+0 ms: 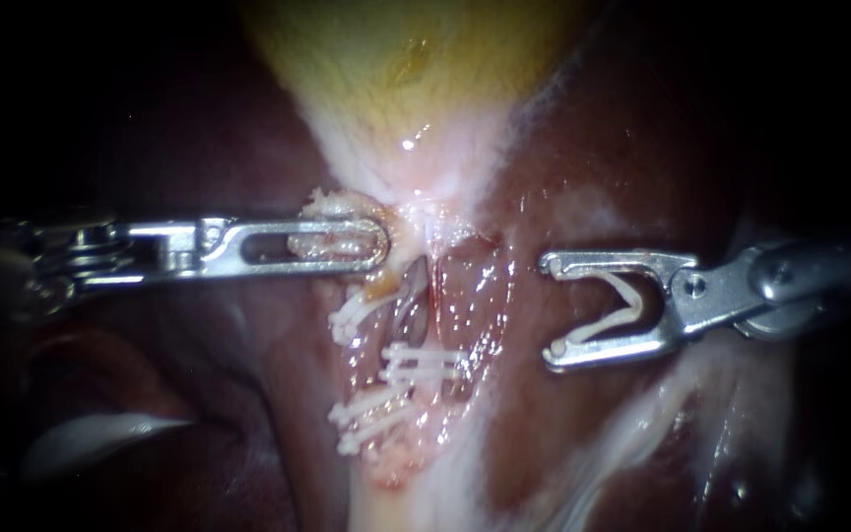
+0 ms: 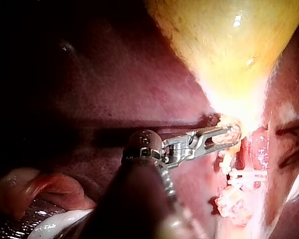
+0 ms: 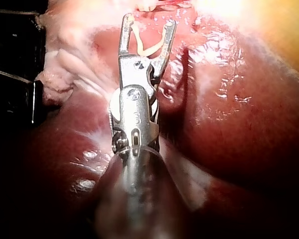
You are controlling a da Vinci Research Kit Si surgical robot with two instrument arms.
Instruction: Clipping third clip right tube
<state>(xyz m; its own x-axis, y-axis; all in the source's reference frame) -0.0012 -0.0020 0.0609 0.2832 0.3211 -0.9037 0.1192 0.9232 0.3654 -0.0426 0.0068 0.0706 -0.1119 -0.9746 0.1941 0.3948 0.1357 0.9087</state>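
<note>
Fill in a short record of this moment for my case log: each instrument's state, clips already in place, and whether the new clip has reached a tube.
Left instrument: jaws shut on whitish tissue just below the gallbladder
Right instrument: jaws spread wide, holding an open clip between them
Placed clips: several white ones across the tubes
Open clip versus tubes: apart, beside them over the liver; not yet applied

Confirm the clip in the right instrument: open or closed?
Open. The clip spreads in a V, held between the jaws of the right instrument, nothing inside it yet.
</note>
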